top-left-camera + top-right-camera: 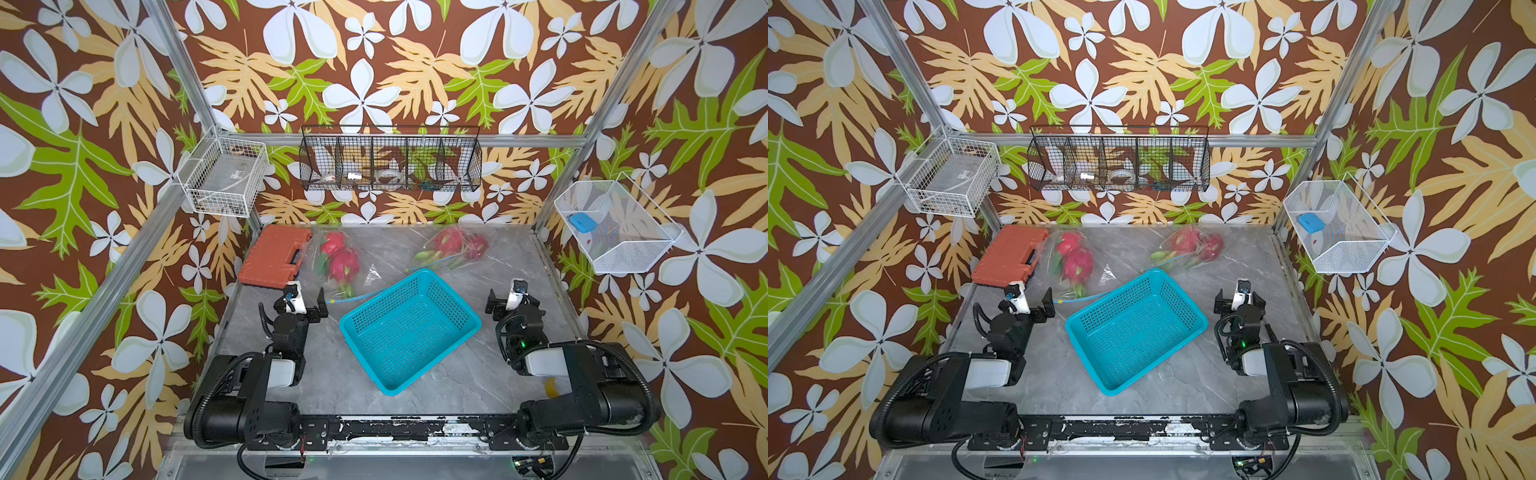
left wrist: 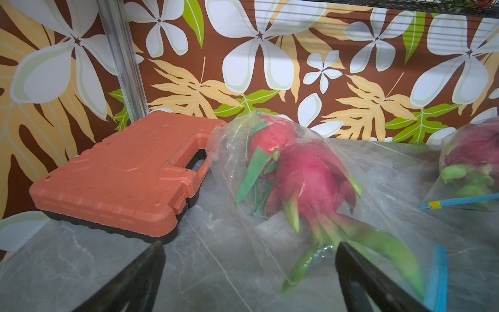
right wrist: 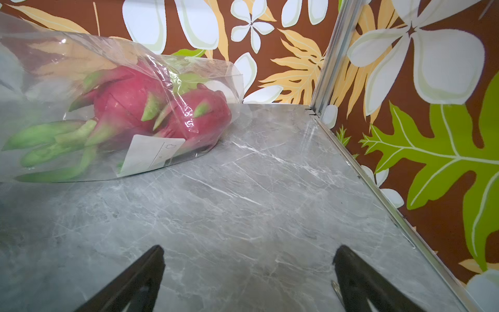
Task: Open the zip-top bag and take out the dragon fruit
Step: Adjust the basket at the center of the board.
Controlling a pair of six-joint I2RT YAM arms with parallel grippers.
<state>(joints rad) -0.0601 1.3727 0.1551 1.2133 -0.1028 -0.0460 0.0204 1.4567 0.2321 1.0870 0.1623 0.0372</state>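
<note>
1. Left gripper (image 2: 249,250) gapes wide and empty, low over the table (image 1: 328,374), arm folded, facing one bag (image 1: 338,270).
2. Right gripper (image 3: 248,251) likewise spread, holding nothing.
3. Dragon fruit (image 1: 449,241) sit inside both clear bags, far side.

wall (image 1: 374,62): brown ground, large white flowers, tan and lime-green leaves.
frame post (image 1: 183,66): silver-grey.
table (image 1: 332,374): grey marble pattern, pale veins.
basket (image 1: 409,332): turquoise, regular grid of small holes.
tool case (image 1: 274,255): orange-red lid, black underside.
zip-top bags (image 1: 372,272): clear film, blue zip strip (image 2: 438,270), yellow tab (image 2: 434,205), white label (image 3: 151,151).
dragon fruit (image 1: 344,264): magenta-pink skin, green-tipped scales, green fronds.
wire crate (image 1: 224,178): white.
wire rack (image 1: 390,158): black.
mesh bin (image 1: 615,232): white, with a blue item (image 1: 582,222) inside.
</note>
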